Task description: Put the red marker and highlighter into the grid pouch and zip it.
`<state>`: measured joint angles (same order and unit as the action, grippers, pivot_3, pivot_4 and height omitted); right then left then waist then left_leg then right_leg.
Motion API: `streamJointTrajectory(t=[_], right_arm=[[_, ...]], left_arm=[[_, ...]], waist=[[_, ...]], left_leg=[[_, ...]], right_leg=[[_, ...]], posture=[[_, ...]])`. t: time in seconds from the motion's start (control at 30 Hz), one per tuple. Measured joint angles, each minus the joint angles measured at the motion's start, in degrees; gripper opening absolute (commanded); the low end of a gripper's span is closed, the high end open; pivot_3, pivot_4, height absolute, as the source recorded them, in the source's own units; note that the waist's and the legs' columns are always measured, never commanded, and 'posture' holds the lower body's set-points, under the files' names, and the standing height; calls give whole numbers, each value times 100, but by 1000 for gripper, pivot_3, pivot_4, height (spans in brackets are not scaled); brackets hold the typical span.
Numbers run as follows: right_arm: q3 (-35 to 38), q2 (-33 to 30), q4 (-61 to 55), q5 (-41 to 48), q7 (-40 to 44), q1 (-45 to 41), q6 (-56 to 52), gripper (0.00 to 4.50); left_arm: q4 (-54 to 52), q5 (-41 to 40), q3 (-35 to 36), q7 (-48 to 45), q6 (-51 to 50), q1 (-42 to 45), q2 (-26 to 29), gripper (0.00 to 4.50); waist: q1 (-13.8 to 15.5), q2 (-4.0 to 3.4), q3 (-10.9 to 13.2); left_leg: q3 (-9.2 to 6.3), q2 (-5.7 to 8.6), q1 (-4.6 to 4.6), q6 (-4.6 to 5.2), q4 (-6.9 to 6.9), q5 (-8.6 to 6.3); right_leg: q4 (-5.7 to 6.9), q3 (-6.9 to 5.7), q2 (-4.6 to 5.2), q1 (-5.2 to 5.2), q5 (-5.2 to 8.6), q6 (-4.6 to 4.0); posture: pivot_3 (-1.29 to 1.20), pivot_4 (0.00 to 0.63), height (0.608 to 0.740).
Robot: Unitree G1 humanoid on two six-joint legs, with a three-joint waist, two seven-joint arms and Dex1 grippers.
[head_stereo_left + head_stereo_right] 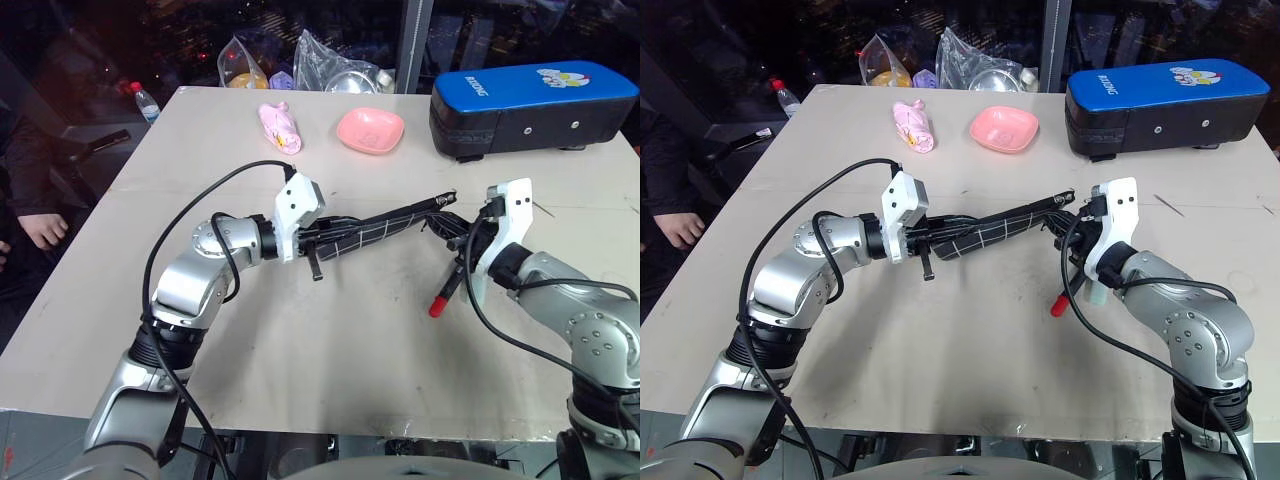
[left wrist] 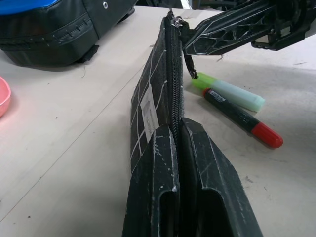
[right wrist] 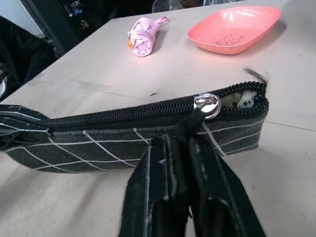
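Left gripper (image 1: 318, 243) clamped on grid pouch (image 1: 385, 228), held off the worktop (image 1: 330, 340). Right gripper (image 3: 190, 148) pinched on zipper pull (image 3: 207, 106). Red marker (image 2: 242, 118), highlighter (image 2: 229, 93) outside: open straight along the teeth, keeping tension.

My grid pouch (image 1: 385, 228) hangs edge-up above the worktop (image 1: 330, 330), nearly zipped; red marker (image 2: 242, 118) and highlighter (image 2: 228, 92) lie side by side outside it.

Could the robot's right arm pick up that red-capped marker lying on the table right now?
Probably not yet: the right pincer is shut on the black grid-lined fabric pouch near its zipper pull. The slim red-capped marker lies free nearby.
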<state>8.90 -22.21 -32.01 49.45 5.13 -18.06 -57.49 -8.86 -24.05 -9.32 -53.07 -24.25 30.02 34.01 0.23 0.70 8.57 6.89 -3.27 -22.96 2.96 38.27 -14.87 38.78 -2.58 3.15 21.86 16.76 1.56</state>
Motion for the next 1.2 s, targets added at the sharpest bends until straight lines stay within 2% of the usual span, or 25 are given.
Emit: streamJointTrajectory(t=[0.07,0.1,0.13,0.23,0.4,0.5,0.57,0.87,0.97,1.07,1.2], right_arm=[[0,2,35,2,-43,-54,-8,214],[5,4,60,2,-75,-118,-21,0],[9,4,61,4,-85,-138,-30,0],[10,40,72,9,-199,-208,-105,0],[16,206,69,55,-426,-408,-206,0],[20,268,68,98,-515,-422,-248,0],[24,318,69,125,-573,-429,-282,0],[24,333,67,188,-586,-445,-345,0],[24,333,58,205,-595,-445,-346,0],[24,332,49,209,-632,-445,-346,0],[24,332,25,216,-673,-444,-346,0]], left_arm=[[0,29,2,-20,21,-3,-7,0],[0,31,8,-40,54,-23,-7,680],[0,31,11,-45,75,-40,-7,928],[0,67,32,-45,194,-177,-14,2250],[1,-39,288,-103,407,-591,-119,2250],[13,-31,409,-140,596,-806,-157,2250],[100,-31,533,-26,751,-804,-365,2250],[557,-33,645,-183,1052,-581,-688,2250],[596,-33,646,-256,1101,-535,-749,1466],[709,-39,646,-306,1103,-528,-835,79],[842,6,645,-390,1189,-450,-843,79]], waist=[[-14,0,0],[-32,0,0],[-39,0,0],[-79,0,2],[-110,1,3],[-102,1,3],[-81,1,3],[-88,3,4],[-93,3,4],[-96,3,4],[-95,3,4]], left_leg=[[0,0,0,0,0,0],[0,0,0,0,-1,0],[-1,0,0,0,-1,0],[-1,0,-4,0,-6,0],[2,-2,-6,-1,-10,0],[3,-2,-41,-1,-7,1],[-1,0,-86,0,6,2],[1,2,-87,0,5,2],[3,2,-86,0,6,2],[2,2,-86,0,6,2],[2,2,-86,0,6,2]], right_leg=[[0,0,1,0,0,0],[0,0,3,1,0,0],[0,0,7,1,0,0],[-3,0,13,4,0,0],[-2,3,15,13,0,0],[5,3,16,49,-1,0],[12,-1,16,90,-4,0],[8,-1,-4,91,-3,2],[8,1,-4,91,-3,2],[8,0,-4,91,-3,2],[8,0,-5,91,-3,2]], posture=[[0,150,740],[0,150,740],[0,150,740],[0,150,740],[0,150,740],[0,150,740],[0,150,740],[0,150,740],[0,150,740],[0,150,740],[0,150,740]])
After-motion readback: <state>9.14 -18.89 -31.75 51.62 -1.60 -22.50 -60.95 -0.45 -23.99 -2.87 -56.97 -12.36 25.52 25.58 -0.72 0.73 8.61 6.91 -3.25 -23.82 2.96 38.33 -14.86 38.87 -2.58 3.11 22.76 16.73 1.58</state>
